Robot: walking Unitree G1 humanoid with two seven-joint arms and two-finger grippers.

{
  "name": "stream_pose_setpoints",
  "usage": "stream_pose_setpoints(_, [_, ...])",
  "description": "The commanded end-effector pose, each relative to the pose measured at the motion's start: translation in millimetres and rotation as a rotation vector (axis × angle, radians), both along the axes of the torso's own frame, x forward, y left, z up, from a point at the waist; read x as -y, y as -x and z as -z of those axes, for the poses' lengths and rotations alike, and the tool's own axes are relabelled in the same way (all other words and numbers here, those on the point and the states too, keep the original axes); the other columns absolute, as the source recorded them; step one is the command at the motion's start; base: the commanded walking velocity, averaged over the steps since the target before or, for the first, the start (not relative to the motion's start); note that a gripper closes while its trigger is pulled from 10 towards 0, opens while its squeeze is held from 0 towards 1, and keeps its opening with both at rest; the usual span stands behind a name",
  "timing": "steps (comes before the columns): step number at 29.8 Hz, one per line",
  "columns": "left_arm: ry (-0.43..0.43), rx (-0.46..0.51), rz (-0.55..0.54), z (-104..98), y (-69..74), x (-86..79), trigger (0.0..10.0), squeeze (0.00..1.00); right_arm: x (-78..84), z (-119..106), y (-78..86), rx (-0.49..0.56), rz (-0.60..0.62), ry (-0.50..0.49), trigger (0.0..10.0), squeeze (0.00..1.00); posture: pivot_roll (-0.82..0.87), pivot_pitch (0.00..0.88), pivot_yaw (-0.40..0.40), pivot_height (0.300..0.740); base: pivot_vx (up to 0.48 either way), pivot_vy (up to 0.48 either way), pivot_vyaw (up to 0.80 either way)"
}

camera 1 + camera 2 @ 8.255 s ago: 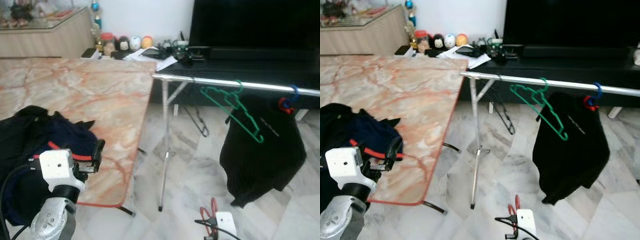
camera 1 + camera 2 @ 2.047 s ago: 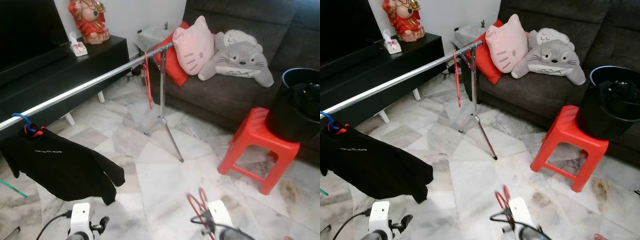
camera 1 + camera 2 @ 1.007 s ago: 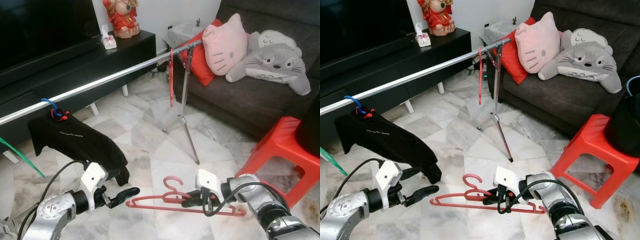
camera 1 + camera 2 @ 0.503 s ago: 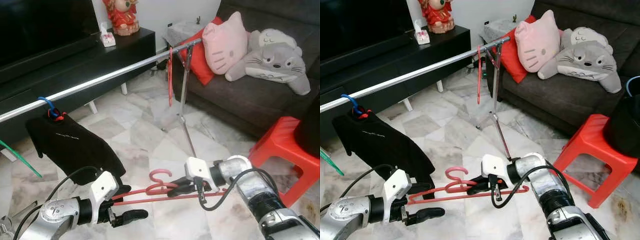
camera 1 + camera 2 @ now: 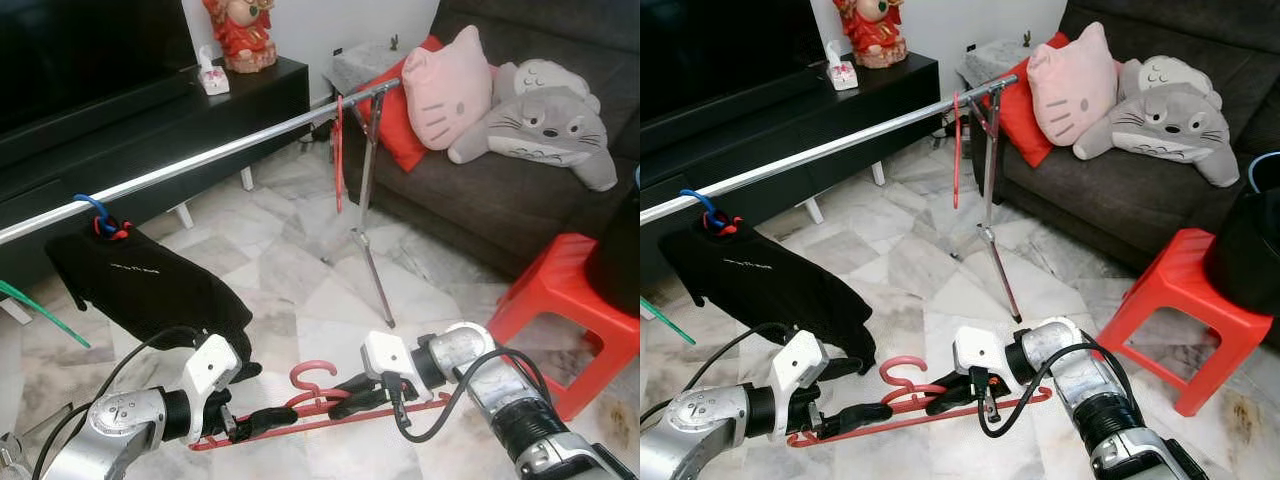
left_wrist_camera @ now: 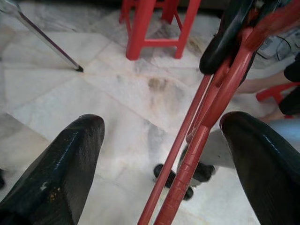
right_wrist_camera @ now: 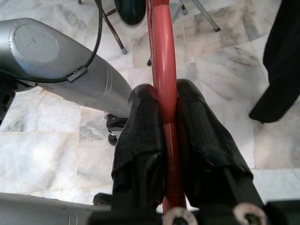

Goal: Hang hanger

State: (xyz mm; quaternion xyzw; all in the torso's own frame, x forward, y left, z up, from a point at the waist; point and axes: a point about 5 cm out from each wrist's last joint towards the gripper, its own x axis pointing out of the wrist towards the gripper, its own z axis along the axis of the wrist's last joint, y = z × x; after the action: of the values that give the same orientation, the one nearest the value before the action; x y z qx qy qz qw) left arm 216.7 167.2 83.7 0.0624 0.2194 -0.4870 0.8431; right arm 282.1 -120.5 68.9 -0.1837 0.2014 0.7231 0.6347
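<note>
**Red hanger held low between our two grippers**

Through our right wrist camera we see what the head views cannot: our right gripper (image 7: 165, 140) has its two black fingers (image 7: 143, 136) pressed tight on either side of a bar of the red plastic hanger (image 7: 163, 70), with no gap left. Our left wrist camera shows the opposite case. The left gripper (image 6: 164, 154) has its two fingers (image 6: 70, 159) spread wide, and the hanger's red bars run up between them without touching either one.

From the head we count one hanger in our grip, held low over the grey-veined marble floor (image 5: 290, 280), its hook (image 5: 310, 372) turned upward and its bars tilted down toward our left. The right gripper (image 5: 345, 398) clamps it just below the hook; the left gripper (image 5: 265, 420) sits around the lower end.

Beyond it runs one long silver metal clothes rail (image 5: 220, 155). We count three things on it: a black garment (image 5: 150, 290) on a blue hook, a thin red hanger (image 5: 340, 150) near the rail's upright, and a green hanger (image 5: 40, 312) at the frame's edge. The hanger in our grip is well below the rail.

To our right stand one red plastic stool (image 5: 570, 310) and a dark grey sofa (image 5: 480, 200) carrying two plush cushions, a pink cat-faced one (image 5: 445, 90) and a grey one (image 5: 540, 120).
</note>
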Motion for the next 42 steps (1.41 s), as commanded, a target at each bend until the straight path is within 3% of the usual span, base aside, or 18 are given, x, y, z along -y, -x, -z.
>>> stream_pose_setpoints(1, [-0.034, -0.028, 0.004, 6, 2.9, -3.6, 10.0, 0.00, -5.2, -4, 0.7, 0.011, -0.021, -0.017, 10.0, 0.00, -0.07, 0.000, 0.021, 0.740, 0.000, 0.000, 0.00])
stream_pose_setpoints(12, [-0.009, -0.057, -0.011, 13, 3.7, -1.4, 10.0, 0.00, -13.7, -6, -2.3, 0.018, -0.001, -0.032, 10.0, 0.00, -0.07, 0.000, 0.018, 0.740, 0.000, 0.000, 0.00])
stream_pose_setpoints(13, [-0.006, -0.057, -0.013, 13, 3.2, -1.1, 9.6, 0.00, -14.4, -6, -2.5, 0.017, 0.001, -0.032, 10.0, 0.00, -0.07, 0.000, 0.018, 0.740, 0.000, 0.000, 0.00])
stream_pose_setpoints(15, [0.001, -0.055, -0.016, 12, 1.8, 0.0, 8.2, 0.00, -16.0, -3, -1.8, 0.009, 0.005, -0.029, 10.0, 0.00, -0.07, 0.000, 0.018, 0.740, 0.000, 0.000, 0.00])
stream_pose_setpoints(16, [0.007, -0.053, -0.021, 12, 0.8, 0.4, 4.9, 0.00, -17.5, -2, -1.3, 0.004, 0.007, -0.029, 10.0, 0.00, -0.06, 0.000, 0.017, 0.740, 0.000, 0.000, 0.00])
stream_pose_setpoints(24, [0.015, -0.051, -0.026, 12, 0.2, 0.9, 3.0, 0.00, -21.6, -2, -1.6, -0.002, 0.004, -0.042, 10.0, 0.00, -0.06, 0.000, 0.016, 0.740, 0.000, 0.000, 0.00])
stream_pose_setpoints(26, [0.016, -0.050, -0.026, 12, 0.0, 1.2, 1.0, 0.00, -21.8, -3, -2.3, 0.000, 0.005, -0.044, 10.0, 0.00, -0.06, 0.000, 0.016, 0.740, 0.000, 0.000, 0.00])
stream_pose_setpoints(27, [0.017, -0.049, -0.027, 11, -0.1, 1.3, 1.0, 0.00, -21.7, -3, -2.6, 0.001, 0.006, -0.044, 10.0, 0.00, -0.06, 0.000, 0.016, 0.740, 0.000, 0.000, 0.00])
stream_pose_setpoints(28, [0.018, -0.049, -0.026, 11, -0.2, 1.4, 0.0, 0.00, -21.8, -3, -2.6, 0.002, 0.006, -0.045, 10.0, 0.00, -0.06, 0.000, 0.016, 0.740, 0.000, 0.000, 0.00])
stream_pose_setpoints(42, [0.033, -0.048, -0.023, 9, -0.7, 3.0, 0.0, 0.00, -21.7, -2, -3.2, 0.002, 0.010, -0.044, 10.0, 0.00, -0.06, 0.000, 0.013, 0.740, 0.000, 0.000, 0.00])
